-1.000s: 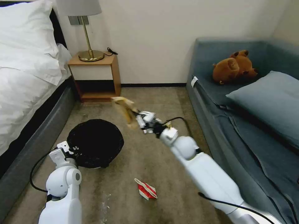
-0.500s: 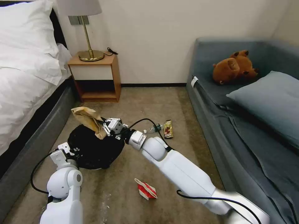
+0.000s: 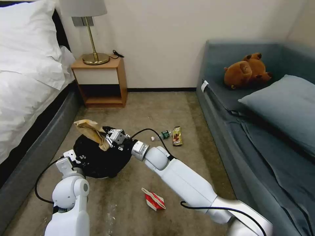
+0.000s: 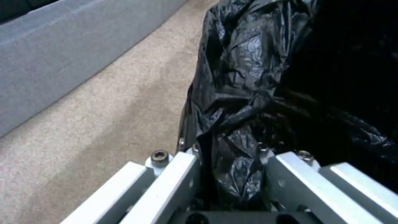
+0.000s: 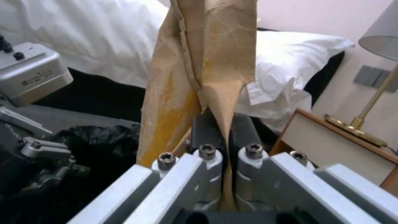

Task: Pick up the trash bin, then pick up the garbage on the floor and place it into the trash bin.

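The right gripper (image 3: 106, 140) is closed tight on the crumpled brown paper bag (image 3: 90, 130), holding it over the far rim of the trash bin (image 3: 98, 157). In the right wrist view the 2 fingers (image 5: 207, 130) pinch a narrow fold of the paper between them, and the rest of the bag (image 5: 203, 62) rises from the grip and is cut off at the frame edge, so its full shape cannot be seen there. From the head view the bag leans away from the gripper toward the bed (image 3: 29, 82), with its lower end showing against the dark bin, just left of the gripper body.

The left gripper (image 3: 73, 157) is clamped on the near-left rim of the bin. The left wrist view shows its fingers (image 4: 182, 174) closed onto the black bag liner (image 4: 248, 93); the crinkled plastic bunches between them and hides the bin's own wall, so the white body is hard to make out there. The bin's inside is a dark mass with no contents distinguishable.

3 pieces of garbage lie on the carpet (image 3: 147, 105). The small clear bottle (image 3: 162, 135) and the dark-gold snack wrapper (image 3: 177, 135) sit just beside each other, between the right arm and the sofa (image 3: 229, 98). The red-and-white wrapper (image 3: 153, 199) lies nearer the robot, close to the right forearm.
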Controlling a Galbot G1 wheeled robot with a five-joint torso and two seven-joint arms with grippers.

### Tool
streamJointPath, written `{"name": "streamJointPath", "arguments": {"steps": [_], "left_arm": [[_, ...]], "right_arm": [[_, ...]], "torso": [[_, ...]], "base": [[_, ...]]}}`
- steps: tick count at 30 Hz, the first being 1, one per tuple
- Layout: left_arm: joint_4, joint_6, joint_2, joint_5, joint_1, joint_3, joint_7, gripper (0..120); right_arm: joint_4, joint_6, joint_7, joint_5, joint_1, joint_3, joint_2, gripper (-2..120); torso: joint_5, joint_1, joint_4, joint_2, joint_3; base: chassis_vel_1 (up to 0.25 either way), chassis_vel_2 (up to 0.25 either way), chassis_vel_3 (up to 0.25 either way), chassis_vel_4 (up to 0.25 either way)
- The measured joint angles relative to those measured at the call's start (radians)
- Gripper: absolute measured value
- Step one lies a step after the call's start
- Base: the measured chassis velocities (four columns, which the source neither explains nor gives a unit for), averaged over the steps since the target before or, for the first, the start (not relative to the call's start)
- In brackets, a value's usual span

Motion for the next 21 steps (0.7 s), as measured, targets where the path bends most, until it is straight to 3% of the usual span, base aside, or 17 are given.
{"name": "streamJointPath", "arguments": {"steps": [13, 21], "left_arm": [[-0.002, -0.002, -0.005, 0.001, 0.006, 0.000, 0.000, 3], [-0.003, -0.002, -0.007, 0.001, 0.006, 0.000, 0.000, 3]], "right_arm": [[-0.019, 0.016, 0.013, -0.038, -0.007, 0.006, 0.018, 0], [-0.007, 0.012, 0.027, -0.045, -0.017, 0.004, 0.007, 28]], "torso": [[0.0000, 0.000, 0.0000, 0.000, 0.000], [0.0001, 0.000, 0.0000, 0.000, 0.000]], "base": [[0.000, 0.000, 0.000, 0.000], [0.000, 0.000, 0.000, 0.000]]}}
